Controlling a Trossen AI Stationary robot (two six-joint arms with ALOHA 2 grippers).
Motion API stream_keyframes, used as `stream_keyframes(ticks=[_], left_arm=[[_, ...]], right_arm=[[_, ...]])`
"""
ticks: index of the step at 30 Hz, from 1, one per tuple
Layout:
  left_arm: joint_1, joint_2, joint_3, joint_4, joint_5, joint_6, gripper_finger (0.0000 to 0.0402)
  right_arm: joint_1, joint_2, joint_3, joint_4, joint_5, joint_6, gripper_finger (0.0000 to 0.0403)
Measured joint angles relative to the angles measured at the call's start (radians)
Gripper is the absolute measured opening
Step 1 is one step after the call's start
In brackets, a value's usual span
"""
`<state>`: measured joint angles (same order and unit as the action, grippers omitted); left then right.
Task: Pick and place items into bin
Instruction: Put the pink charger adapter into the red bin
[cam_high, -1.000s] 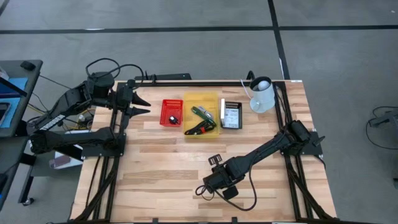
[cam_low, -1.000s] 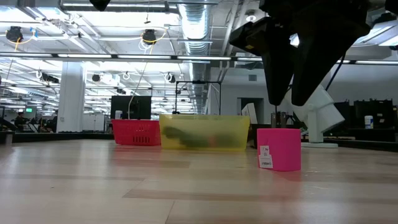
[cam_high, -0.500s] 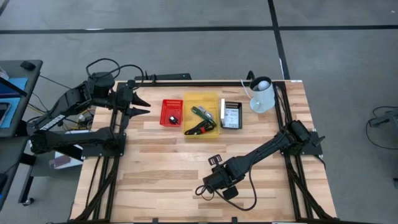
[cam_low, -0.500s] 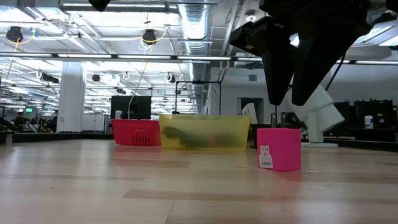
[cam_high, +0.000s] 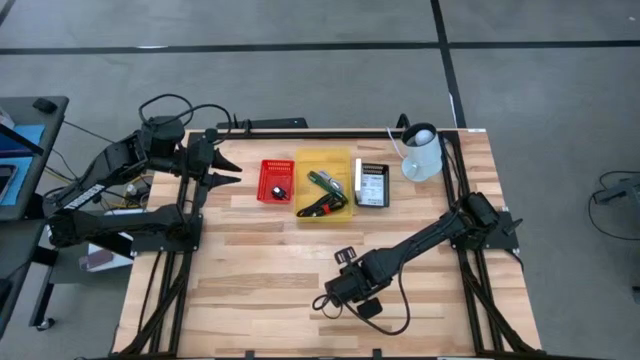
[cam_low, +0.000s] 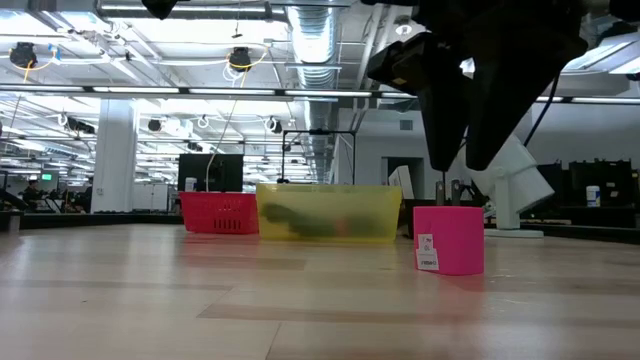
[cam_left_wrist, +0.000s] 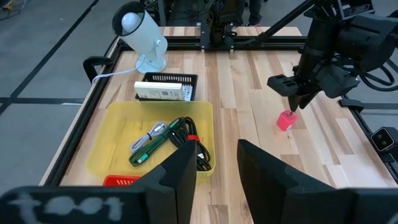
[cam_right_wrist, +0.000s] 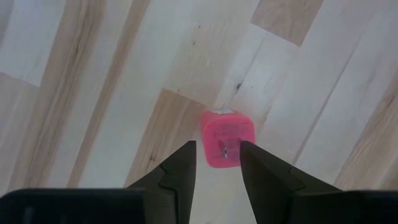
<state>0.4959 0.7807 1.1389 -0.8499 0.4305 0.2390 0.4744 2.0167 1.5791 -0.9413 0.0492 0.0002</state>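
1. Right tool (cam_right_wrist: 216, 163): poised directly above a small pink block-shaped piece (cam_right_wrist: 227, 140) that stands on the pale wooden slatted worktop (cam_high: 260, 260); its two dark fingers (cam_right_wrist: 180, 168) stand parted, one to each side of the block and above it; nothing is held; in the low view the fingers hang clear of the block's top, not touching it.
2. The pink block (cam_low: 449, 240) carries a small white label on its side in the low view; it stands alone on the near half of the worktop, well apart from the containers.
3. Left tool (cam_high: 230, 168): at the left rear edge of the worktop, raised and pointing toward the containers; its fingers (cam_left_wrist: 180, 177) stand apart with a gap between them; it has hold of nothing.
4. Translucent yellow plastic bin (cam_left_wrist: 118, 127): at the rear centre of the worktop; inside lie a green pen-like stick (cam_left_wrist: 148, 149), a coiled black cable with a red band (cam_left_wrist: 189, 142) and a pale grey slim piece (cam_left_wrist: 149, 134), all heaped together.
5. Small red slotted basket (cam_high: 276, 181): just beside the yellow bin on its left in the high view; a small dark item lies in it, too small to identify.
6. Black mesh tray holding a white printed card (cam_high: 372, 184): just beside the yellow bin on its right in the high view.
7. White desk-type lamp (cam_high: 421, 150) with a rounded head: at the right rear corner of the worktop.
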Motion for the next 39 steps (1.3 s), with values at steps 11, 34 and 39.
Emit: stream_keyframes(ticks=[11,34,39], left_arm=[[0.000,0.000,0.000,0.000,0.000,0.000,0.0107],[0.000,0.000,0.000,0.003,0.000,0.000,0.0107],[0.000,0.000,0.000,0.003,0.000,0.000,0.0107]], right_arm=[[0.001,0.000,0.000,0.000,-0.003,0.003,0.0118],[-0.005,0.001,-0.068,0.048,-0.043,0.018,0.0118],[-0.007,0.001,-0.068,0.049,-0.042,0.017,0.0118]])
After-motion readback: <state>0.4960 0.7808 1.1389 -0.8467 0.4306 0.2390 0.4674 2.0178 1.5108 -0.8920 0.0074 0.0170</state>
